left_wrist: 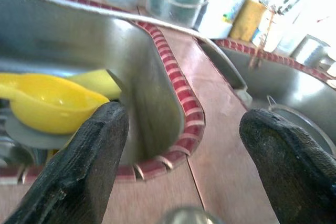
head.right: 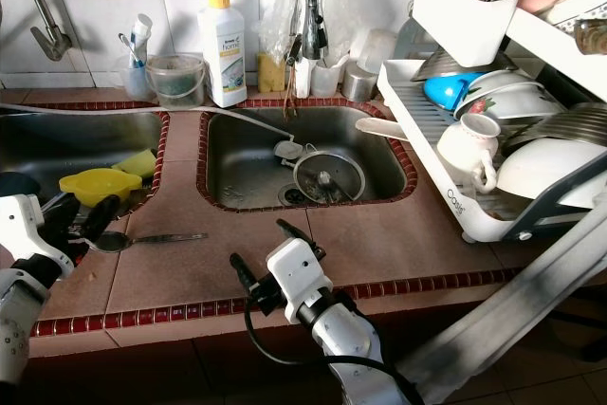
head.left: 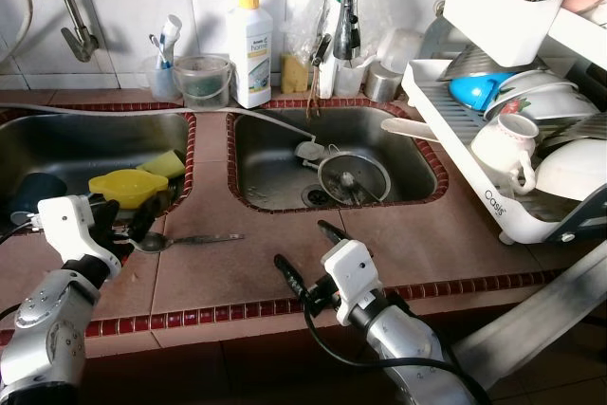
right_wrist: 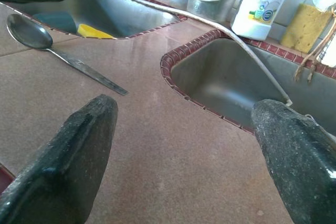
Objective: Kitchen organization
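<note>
Both grippers' fingers spread, empty; spoon (head.left: 180,240) on counter, bowl beneath left fingers (head.left: 142,218).

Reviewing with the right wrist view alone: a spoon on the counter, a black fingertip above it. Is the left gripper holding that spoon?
Observer: No, the left gripper has its fingers open, either side of the bowl of the spoon.
Operator: What's in the left sink?
Observer: A yellow scoop beside a yellow sponge.
Operator: And right of the other sink?
Observer: A white dish rack holding a mug and bowls.
</note>
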